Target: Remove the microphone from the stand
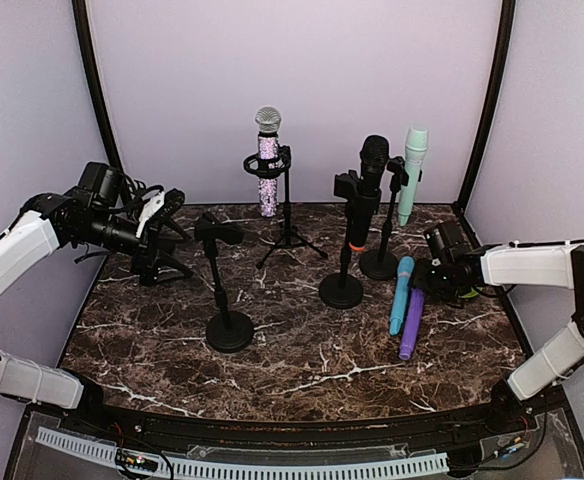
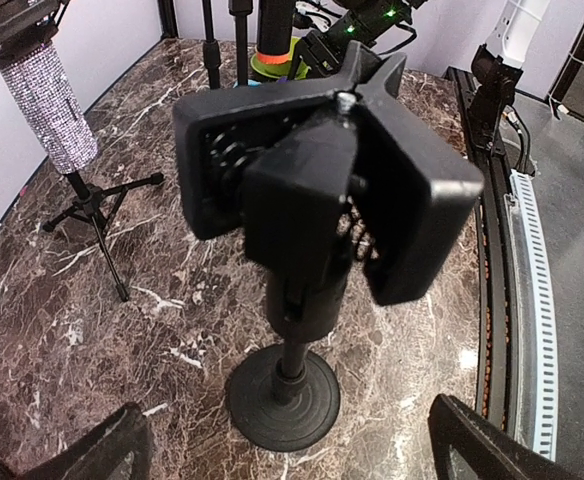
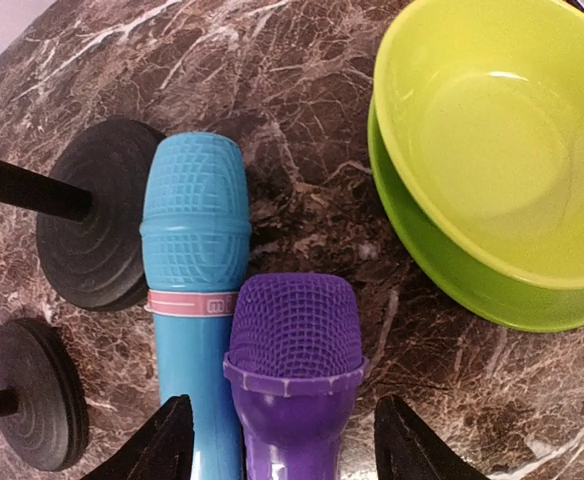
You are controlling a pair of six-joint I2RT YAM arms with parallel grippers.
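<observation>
**Clearing the Claw from the Laid-Down Microphone**

The dark marble tabletop point(image 1: 302, 370) is carrying the purple microphone point(image 3: 292, 340), which is lying flat near its right edge, just beside the blue microphone point(image 3: 194, 230). The right claw point(image 3: 284, 402) is straddling it, part open and gripping nothing. Lifting straight up is advisable, so that no finger is dragging either microphone towards the green bowls point(image 3: 502, 150). The left claw point(image 2: 287, 408) is standing wide open and empty, facing the bare clip stand point(image 2: 312, 200).
</observation>
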